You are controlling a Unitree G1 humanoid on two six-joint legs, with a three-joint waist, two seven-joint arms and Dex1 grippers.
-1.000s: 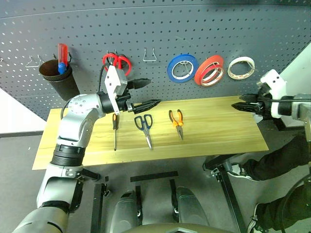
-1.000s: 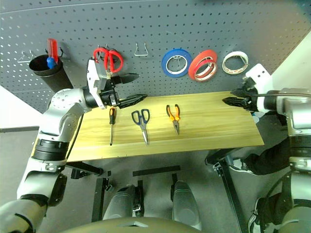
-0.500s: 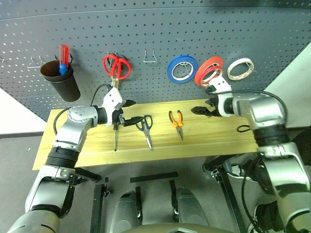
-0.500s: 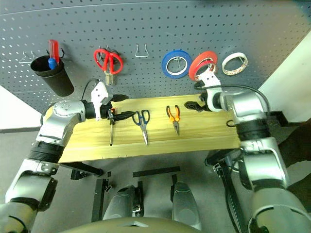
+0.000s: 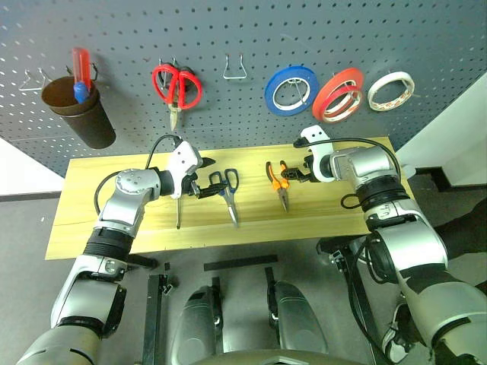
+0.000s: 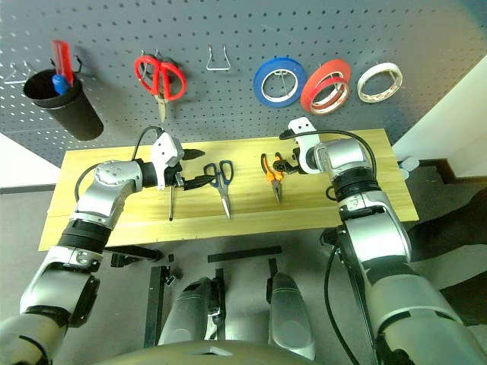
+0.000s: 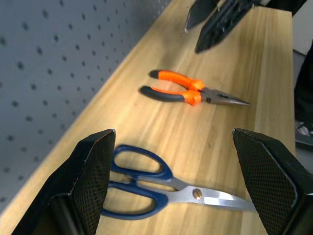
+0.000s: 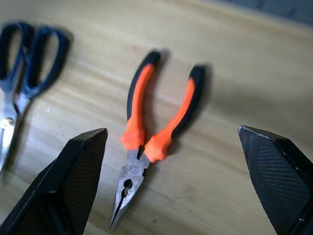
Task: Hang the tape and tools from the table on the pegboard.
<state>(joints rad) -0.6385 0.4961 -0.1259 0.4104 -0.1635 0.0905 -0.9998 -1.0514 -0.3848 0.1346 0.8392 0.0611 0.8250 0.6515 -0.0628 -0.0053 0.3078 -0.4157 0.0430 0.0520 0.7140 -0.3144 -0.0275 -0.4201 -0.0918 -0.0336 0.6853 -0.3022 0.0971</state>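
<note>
currently, we found the table (image 5: 335,220) carrying three tools in a row: the screwdriver (image 5: 178,207), the black-handled scissors (image 5: 227,192) and the pliers (image 5: 279,182). taking the scissors as the dial centre in the head view, the screwdriver lay at 9 o'clock and the pliers at 3 o'clock. all three lay flat on the wood with their tips toward the near edge.

we recorded the left gripper (image 5: 207,185) low over the table, just beside the scissor handles, on their 9 o'clock side. its jaws stood wide apart and held nothing. in the left wrist view the scissors (image 7: 161,182) lay between its fingers (image 7: 95,171).

we recorded the right gripper (image 5: 292,172) just beside the pliers handles, on their 3 o'clock side. its jaws were spread wide and empty. the right wrist view showed the pliers (image 8: 156,132) framed between the two fingers (image 8: 73,181), apart from both.

on the pegboard (image 5: 114,46) we noted the white tape (image 5: 391,90) hanging on a hook at 1 o'clock from the pliers. a red-orange roll (image 5: 338,94) and a blue roll (image 5: 291,89) hung beside it. red-handled scissors (image 5: 176,86) hung at 11 o'clock from the black-handled pair, and a dark cup (image 5: 79,114) hung further out toward 10 o'clock.
</note>
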